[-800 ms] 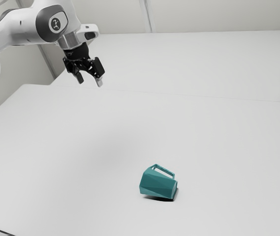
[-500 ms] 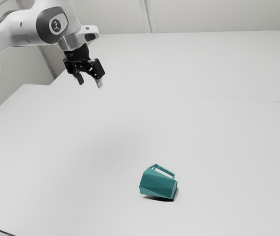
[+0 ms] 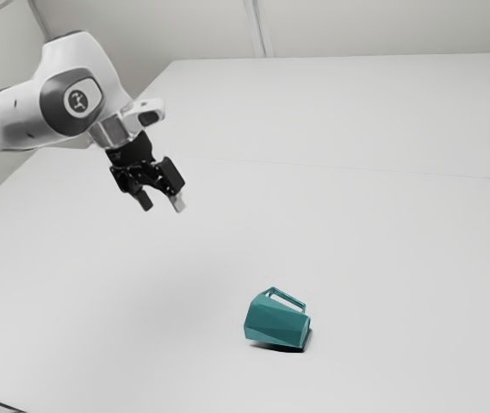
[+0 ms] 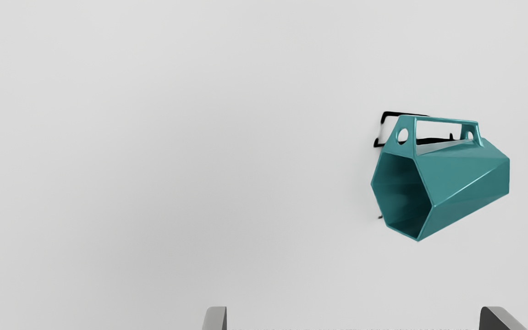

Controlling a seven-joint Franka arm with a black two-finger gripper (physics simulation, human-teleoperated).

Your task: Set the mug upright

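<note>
My black gripper (image 3: 163,206) hangs above the table in the exterior view, up and to that view's left of the mug, its fingers apart and holding nothing. The teal faceted mug (image 3: 277,323) lies on its side on the table, handle upward. In the wrist view the mug (image 4: 465,178) shows its open mouth and its handle with a long slot, beyond the fingertips. The gripper (image 4: 353,318) has its two grey tips wide apart at the bottom edge, touching nothing.
A pale grey table (image 3: 141,292) spreads under the arm and mug. Behind it stands a white raised panel or surface (image 3: 339,112). Dark shadow lines lie beside the mug's handle in the wrist view.
My gripper has come down toward the table in the exterior view, with the arm bending lower, and remains open. The mug has stayed where it was.
</note>
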